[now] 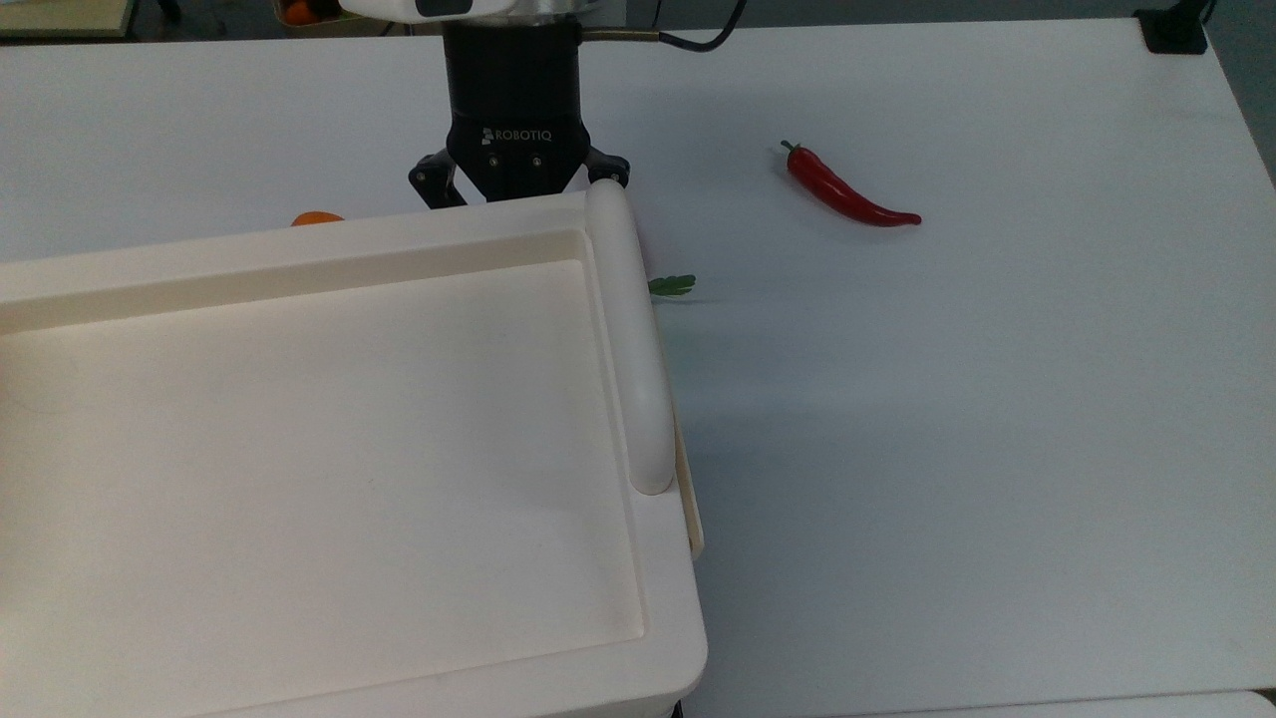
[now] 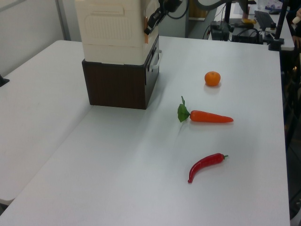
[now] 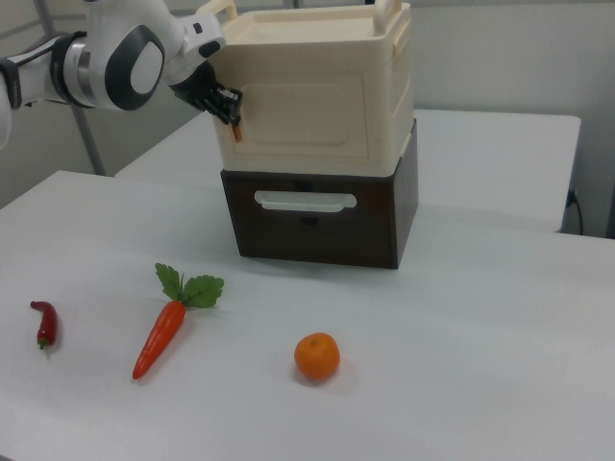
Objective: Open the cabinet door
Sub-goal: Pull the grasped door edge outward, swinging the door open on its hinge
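Door not yet open.
Gripper (image 3: 233,113) at cabinet door (image 3: 312,117) edge; finger spread, any hold: cannot tell.

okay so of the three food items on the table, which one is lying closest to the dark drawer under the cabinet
The carrot. Its leafy end points toward the dark drawer, nearer than the orange; the red chili lies farthest out.
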Available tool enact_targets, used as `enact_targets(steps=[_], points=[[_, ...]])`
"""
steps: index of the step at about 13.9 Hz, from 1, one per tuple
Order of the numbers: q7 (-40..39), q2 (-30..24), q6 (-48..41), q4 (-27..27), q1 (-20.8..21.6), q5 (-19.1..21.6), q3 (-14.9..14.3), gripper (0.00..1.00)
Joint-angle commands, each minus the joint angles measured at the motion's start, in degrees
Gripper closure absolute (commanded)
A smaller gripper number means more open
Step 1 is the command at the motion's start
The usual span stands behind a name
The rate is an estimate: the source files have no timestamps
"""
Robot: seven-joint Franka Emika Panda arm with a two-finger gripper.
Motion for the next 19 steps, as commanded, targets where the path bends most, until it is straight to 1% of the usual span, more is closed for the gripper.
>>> enact_targets(steps=[1,2,6,7,9,12,16,17,19], points=[[1.29,1.24,3.26,0.82,0.50,-2.18,-0.63,0.96],[1.29,1.15,3.18,0.73,0.58,-2.18,-0.63,1.00],[0.94,-0.60,1.69,-0.14,1.02,-2.45,-0.46,1.00],[0.94,-1.21,-0.23,-0.75,1.02,-2.45,-0.46,1.00],[-0.72,-3.23,-9.43,-1.02,0.85,-1.66,-0.46,1.00],[-1.87,-4.64,-14.04,-1.20,0.32,-0.61,-0.37,1.00],[-5.82,-9.03,-23.43,-4.45,-2.57,0.10,-0.37,0.99],[-6.26,-10.00,-26.33,-4.45,-3.36,0.10,-0.37,0.96],[-6.88,-11.58,-32.39,-4.45,-5.21,0.01,-0.37,0.82]])
